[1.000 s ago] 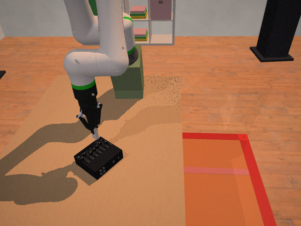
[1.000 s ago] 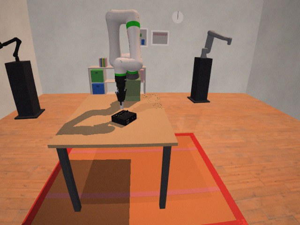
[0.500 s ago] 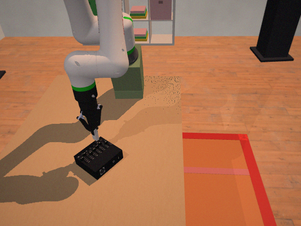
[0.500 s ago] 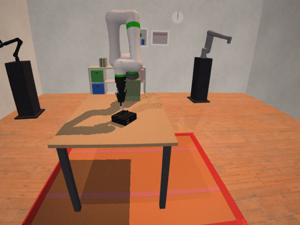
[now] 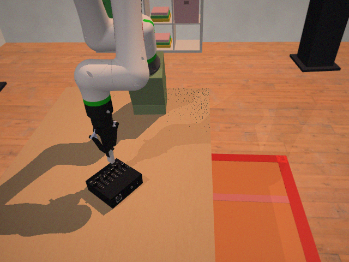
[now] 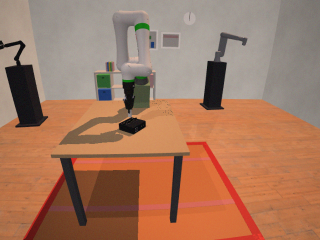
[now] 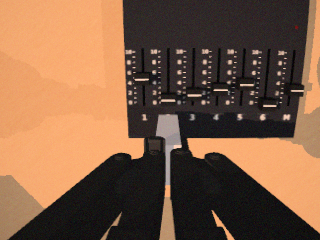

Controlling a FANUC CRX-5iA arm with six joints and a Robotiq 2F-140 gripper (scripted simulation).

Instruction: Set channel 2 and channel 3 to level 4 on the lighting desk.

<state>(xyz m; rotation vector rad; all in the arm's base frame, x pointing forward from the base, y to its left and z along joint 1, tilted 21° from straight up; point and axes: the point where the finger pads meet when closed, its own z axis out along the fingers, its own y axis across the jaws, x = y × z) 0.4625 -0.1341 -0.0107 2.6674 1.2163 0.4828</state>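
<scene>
The black lighting desk (image 5: 114, 180) stands on its feet on the table; it also shows in the exterior view (image 6: 132, 125) and in the wrist view (image 7: 215, 54). It has several faders in a row. In the wrist view channel 2's cap (image 7: 168, 99) sits low, channel 3's cap (image 7: 194, 95) slightly higher, and channel 1's cap (image 7: 142, 79) higher still. My gripper (image 7: 168, 130) is shut with a pale grey piece between its fingers. Its tips (image 5: 111, 159) hang at the desk's near edge, just below channel 2's cap.
A green pedestal (image 5: 150, 90) holds the arm's base at the table's back. A red-bordered orange zone (image 5: 253, 203) lies on the floor to the right. Shelves (image 6: 108, 83) and black pillars (image 6: 213, 85) stand far off.
</scene>
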